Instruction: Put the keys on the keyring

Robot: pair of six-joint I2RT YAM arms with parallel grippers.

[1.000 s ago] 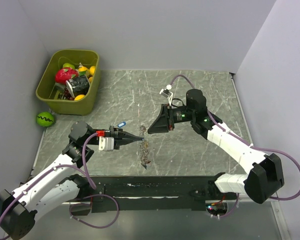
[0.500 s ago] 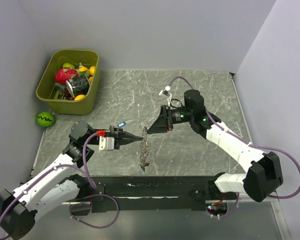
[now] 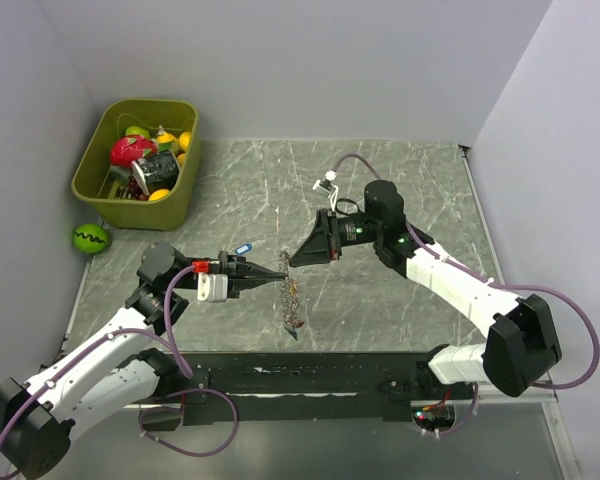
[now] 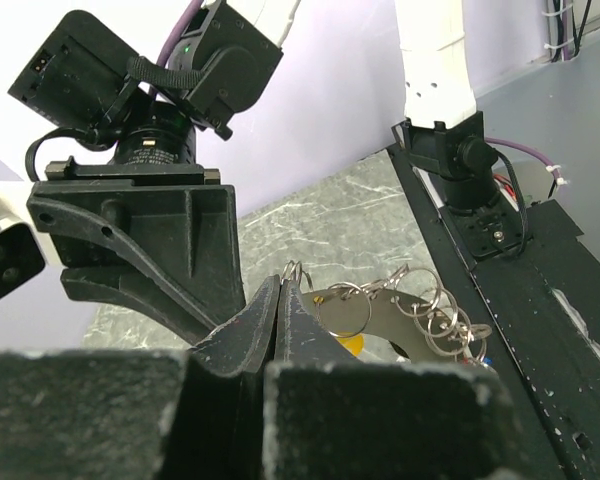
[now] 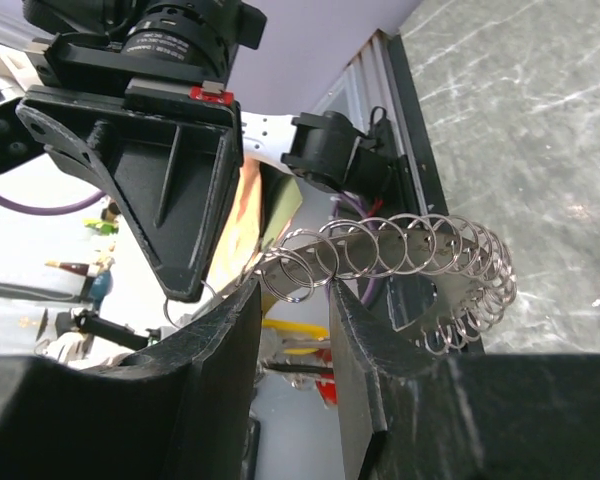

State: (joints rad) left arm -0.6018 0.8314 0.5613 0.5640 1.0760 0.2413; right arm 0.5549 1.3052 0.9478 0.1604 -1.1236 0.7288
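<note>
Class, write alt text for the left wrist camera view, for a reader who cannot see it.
The left gripper, jaws shut, pinches the end loop of the keyring, a chain of linked silver rings trailing right above the marbled table. The black right gripper sits close on the left, pointing toward that loop.

Noted: the left arm [image 3: 90, 365] has white link shells between black joint housings and ends in a black base block. The right arm [image 3: 460, 285] is of identical build. A purple cable [image 3: 570, 330] loops outside each arm; on the right it ends in a white connector [image 3: 328, 183]. The left claw [image 3: 280, 279] has two black tapered fingers with a rough matte finish, and a red tab [image 3: 200, 267] and a white block [image 3: 212, 288] sit behind it. The right claw [image 3: 298, 260] has black triangular fingers on a ribbed black collar. Green lights [image 3: 358, 231] are lit on its housing.
</note>
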